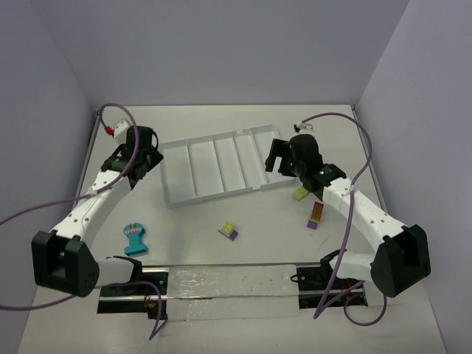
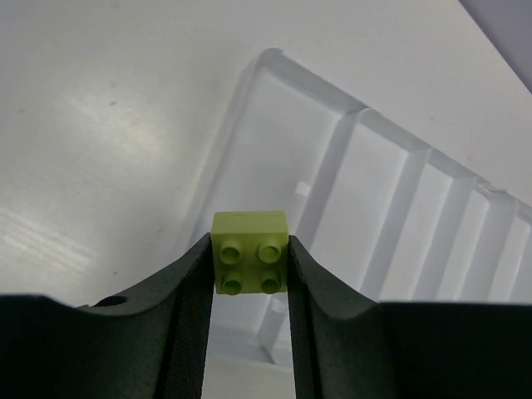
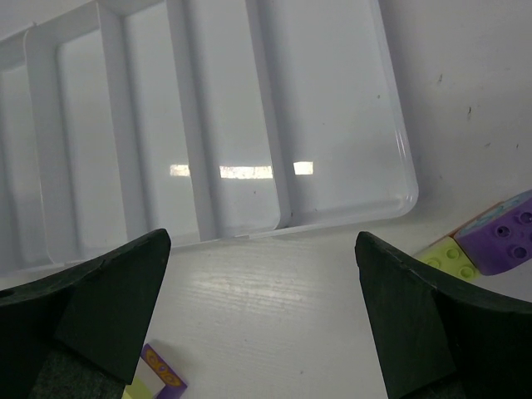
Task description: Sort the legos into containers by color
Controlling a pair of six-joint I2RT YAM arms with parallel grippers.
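Note:
My left gripper (image 1: 151,158) hovers at the left end of the white tray (image 1: 203,168). It is shut on a lime green lego (image 2: 250,252), held above the tray's leftmost compartments (image 2: 391,208). My right gripper (image 1: 282,158) is open and empty over the tray's near right corner (image 3: 332,125). A lime lego (image 1: 299,193) and an orange-brown and purple lego (image 1: 315,214) lie right of the tray; both show in the right wrist view, the lime one (image 3: 449,256) beside the purple one (image 3: 503,237). A purple and lime lego (image 1: 228,230) lies in front of the tray. A flat teal comb piece (image 1: 134,237) lies front left.
The tray lies slanted at mid-table, and its visible compartments hold nothing. Purple cables loop from both arms. A metal rail (image 1: 228,284) with the arm bases runs along the near edge. Grey walls close in the table on three sides.

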